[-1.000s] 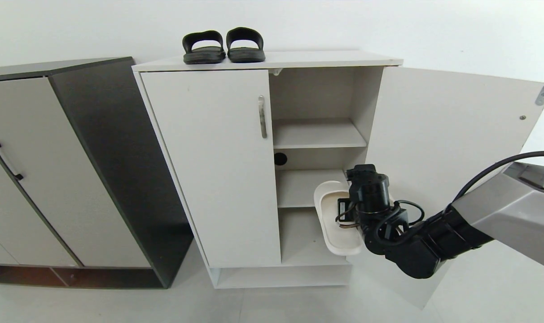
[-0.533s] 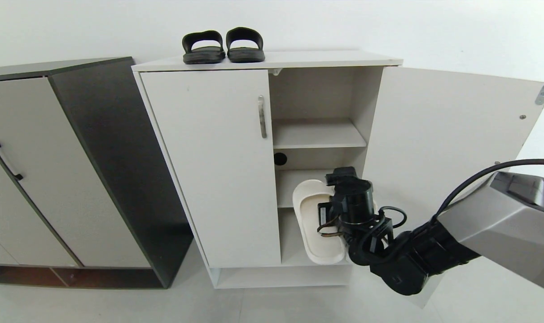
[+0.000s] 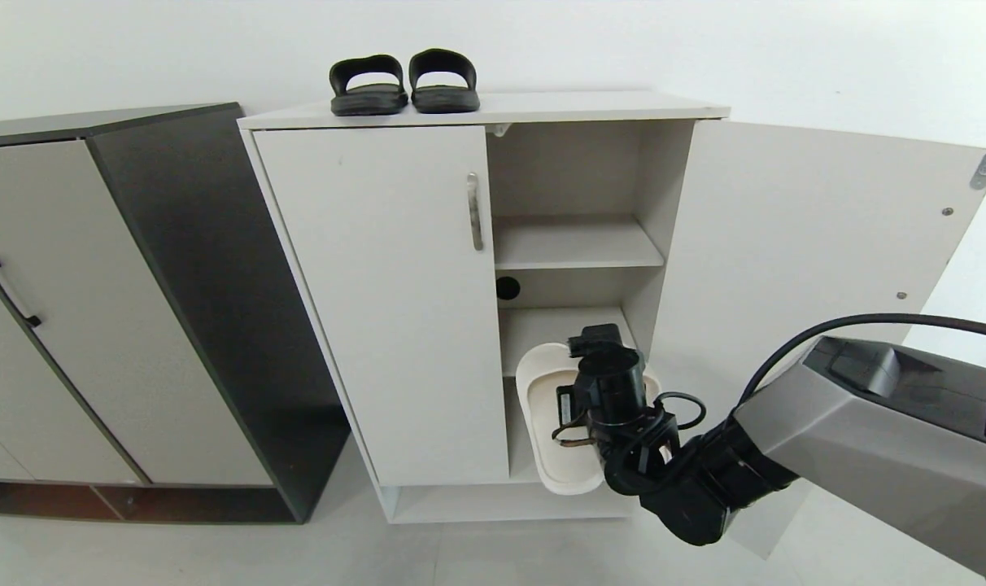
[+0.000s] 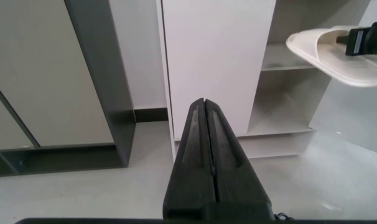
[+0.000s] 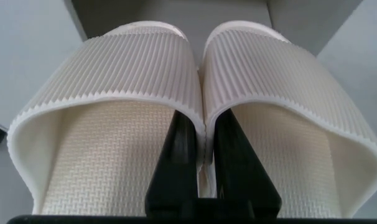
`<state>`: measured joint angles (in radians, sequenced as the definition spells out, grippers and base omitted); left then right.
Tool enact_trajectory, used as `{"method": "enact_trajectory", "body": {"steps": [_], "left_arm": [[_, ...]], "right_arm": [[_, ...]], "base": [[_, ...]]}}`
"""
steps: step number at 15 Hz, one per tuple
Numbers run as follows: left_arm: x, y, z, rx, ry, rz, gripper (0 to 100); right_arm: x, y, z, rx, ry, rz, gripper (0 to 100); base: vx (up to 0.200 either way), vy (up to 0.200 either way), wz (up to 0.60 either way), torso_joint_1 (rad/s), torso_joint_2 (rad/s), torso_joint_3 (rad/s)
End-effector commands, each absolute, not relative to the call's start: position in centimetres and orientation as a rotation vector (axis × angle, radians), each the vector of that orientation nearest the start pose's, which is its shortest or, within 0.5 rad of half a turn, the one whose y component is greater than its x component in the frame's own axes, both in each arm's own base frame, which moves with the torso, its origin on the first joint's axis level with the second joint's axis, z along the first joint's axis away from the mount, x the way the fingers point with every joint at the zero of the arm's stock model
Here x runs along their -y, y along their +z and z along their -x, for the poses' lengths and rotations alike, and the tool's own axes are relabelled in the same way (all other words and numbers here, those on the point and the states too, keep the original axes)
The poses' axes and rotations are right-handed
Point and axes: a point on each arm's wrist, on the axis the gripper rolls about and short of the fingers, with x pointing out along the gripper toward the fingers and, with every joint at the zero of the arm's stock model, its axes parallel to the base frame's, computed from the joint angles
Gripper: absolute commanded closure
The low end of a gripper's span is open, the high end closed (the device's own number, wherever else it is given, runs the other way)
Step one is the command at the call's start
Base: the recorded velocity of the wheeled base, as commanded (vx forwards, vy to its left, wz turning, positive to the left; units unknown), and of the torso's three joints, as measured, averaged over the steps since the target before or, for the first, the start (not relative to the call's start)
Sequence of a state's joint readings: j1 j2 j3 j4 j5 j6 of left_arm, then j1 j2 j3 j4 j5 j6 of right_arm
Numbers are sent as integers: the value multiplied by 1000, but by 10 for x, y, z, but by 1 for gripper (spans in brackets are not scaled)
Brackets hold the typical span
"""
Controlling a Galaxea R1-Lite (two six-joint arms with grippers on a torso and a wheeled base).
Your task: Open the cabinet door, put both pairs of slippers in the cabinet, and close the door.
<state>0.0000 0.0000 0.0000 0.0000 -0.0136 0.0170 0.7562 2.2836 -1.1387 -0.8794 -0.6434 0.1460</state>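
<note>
White slippers point(image 3: 551, 423): pair riding in my right gripper point(image 5: 202, 144), held off the floor at the mouth of the open right half of the cabinet point(image 3: 591, 104), at about lower-shelf height. Toes are pointing into the cabinet. Can't tell if they're touching a shelf edge.

R gripper is clamping the two inner side walls of the pair together. One finger is sitting inside each slipper under the ribbed straps, and the slippers are lying side by side and touching.

Black slippers point(image 3: 403, 81): 2nd pair, sitting on the cabinet top near its left-rear part, side by side, toes facing back toward the wall.

Cabinet, white: right door point(image 3: 802, 244) is standing wide open, swung out to the right. Left door point(image 3: 379, 301) is closed, w/ a vertical metal handle point(image 3: 475, 212) along its inner edge. Inside the open half I'm seeing an upper shelf point(image 3: 574, 242), a middle shelf point(image 3: 542, 330) and the bottom board. There's a small round hole point(image 3: 508, 287) in the back panel btwn the upper and middle shelves.

My left gripper point(image 4: 204, 109) is hanging low in front of the closed left door, well apart from the slippers. Its fingers are pressed flat together w/ nothing btwn them.

A grey cabinet point(image 3: 176, 285) w/ a dark side panel is standing just left of the white one, angled, with its door closed and a dark handle point(image 3: 9, 293) on it. Both are standing on a pale floor point(image 3: 460, 553).
</note>
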Motion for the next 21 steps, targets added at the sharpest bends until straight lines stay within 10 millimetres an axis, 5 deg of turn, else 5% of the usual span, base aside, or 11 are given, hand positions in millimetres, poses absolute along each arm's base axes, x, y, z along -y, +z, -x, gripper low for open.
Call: {"method": "enact_trajectory", "body": {"steps": [1, 14, 21], "left_arm": [[0, 76, 23, -1, -11, -18, 100], [0, 76, 23, -1, -12, -15, 100], [0, 76, 23, 0, -12, -14, 100]], "right_arm": [[-288, 65, -324, -227, 98, 40, 100], [-286, 45, -345, -242, 62, 37, 100], [-291, 64, -338, -50, 88, -19, 100]], "base": [[0, 0, 0, 0, 0, 0], [0, 0, 0, 3, 3, -107], [0, 0, 0, 0, 2, -122]]}}
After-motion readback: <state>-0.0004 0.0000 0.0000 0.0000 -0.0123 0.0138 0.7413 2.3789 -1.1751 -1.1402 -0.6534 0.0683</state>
